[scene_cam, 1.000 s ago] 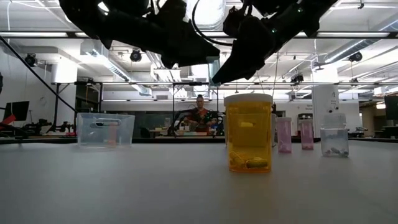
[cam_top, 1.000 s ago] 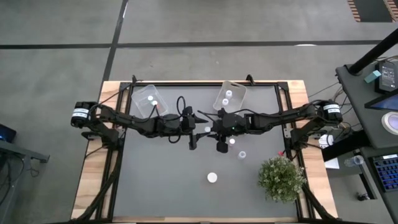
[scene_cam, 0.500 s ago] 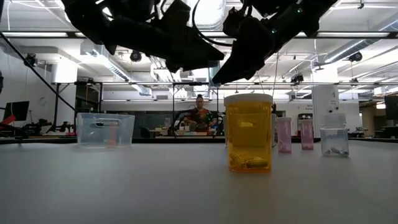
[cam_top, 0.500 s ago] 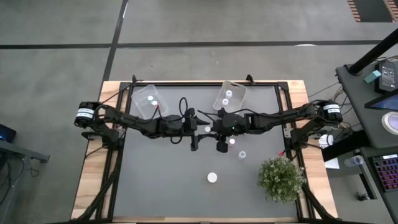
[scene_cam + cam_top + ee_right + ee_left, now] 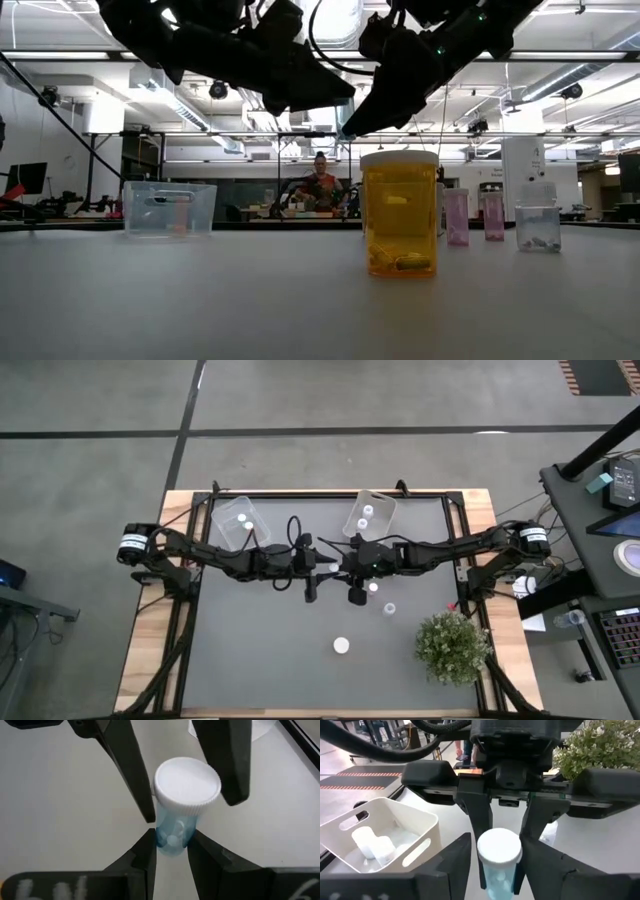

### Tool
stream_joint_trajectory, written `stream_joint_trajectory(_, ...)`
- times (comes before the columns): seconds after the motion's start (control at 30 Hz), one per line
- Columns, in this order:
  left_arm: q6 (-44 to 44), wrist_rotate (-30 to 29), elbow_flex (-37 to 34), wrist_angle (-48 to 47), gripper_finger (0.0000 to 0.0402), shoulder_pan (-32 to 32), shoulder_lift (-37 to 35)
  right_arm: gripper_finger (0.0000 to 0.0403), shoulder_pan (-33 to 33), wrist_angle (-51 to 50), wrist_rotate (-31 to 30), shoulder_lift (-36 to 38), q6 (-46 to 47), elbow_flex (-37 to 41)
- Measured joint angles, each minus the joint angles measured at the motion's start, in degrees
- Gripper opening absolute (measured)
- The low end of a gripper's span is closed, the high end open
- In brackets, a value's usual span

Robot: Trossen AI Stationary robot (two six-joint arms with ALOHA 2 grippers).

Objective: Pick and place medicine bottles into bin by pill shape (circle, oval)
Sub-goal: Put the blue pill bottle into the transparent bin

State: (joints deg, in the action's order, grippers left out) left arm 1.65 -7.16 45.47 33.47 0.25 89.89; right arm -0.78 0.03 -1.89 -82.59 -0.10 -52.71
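Note:
A medicine bottle (image 5: 186, 785) with a white cap and a clear bluish body hangs above the middle of the table, between both grippers. My right gripper (image 5: 171, 834) comes from the table's right and is shut on its body. My left gripper (image 5: 498, 845) faces it from the table's left, its fingers at the cap. In the high view the two grippers meet at the bottle (image 5: 331, 567). More white-capped bottles (image 5: 373, 587) (image 5: 389, 607) (image 5: 341, 646) stand on their bases on the table. An amber bottle (image 5: 400, 212) stands nearest in the low view. My left gripper has the bottle's white cap (image 5: 499, 851) between its two fingers (image 5: 127, 775), one on each side. It comes nearly level from the table's left. The bottle is clear of the table. My right gripper pinches the clear body (image 5: 172, 827) below the cap between its two fingers. It slants down from the table's right. The bottle stands roughly upright, cap up, lifted clear.
Two clear bins stand at the table's far side, the left one (image 5: 238, 520) and the right one (image 5: 368, 515), each with bottles inside. A bushy green plant (image 5: 452, 645) stands at the near right. Pink bottles (image 5: 456, 217) and a clear one (image 5: 538, 225) stand farther back.
My left gripper's fingers have drawn together around the cap of the bottle that my right gripper holds. Both arms and the bottle have stayed where they were.

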Motion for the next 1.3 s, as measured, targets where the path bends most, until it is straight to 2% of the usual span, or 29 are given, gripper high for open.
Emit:
stream_joint_trajectory(0.27,-0.08,-0.02,0.0,-0.19,0.0094,-0.06,0.0,0.0086,0.0,0.03,0.02,0.0,0.0,0.0)
stream_joint_trajectory(0.5,-1.27,-0.02,0.0,-0.19,0.0099,-0.07,-0.01,0.0093,0.0,0.11,0.22,0.0,0.07,0.0)
stream_joint_trajectory(0.77,-1.42,-0.04,-0.04,-0.36,0.0101,-0.07,-0.16,0.0174,-0.13,0.26,0.2,0.08,1.56,0.0)
stream_joint_trajectory(0.87,-1.44,-0.64,-0.13,-3.64,0.0101,-0.07,-1.31,0.0198,-0.37,0.11,0.2,0.8,1.6,0.02)
stream_joint_trajectory(1.1,-1.95,-9.95,-1.96,-16.41,0.0102,-0.09,-9.44,0.021,-0.82,-1.08,0.08,3.92,1.36,0.06)
stream_joint_trajectory(1.3,-5.62,-23.2,-9.19,-20.44,0.0102,-0.13,-20.23,0.0202,-1.03,-1.62,-0.22,4.81,0.9,0.07)
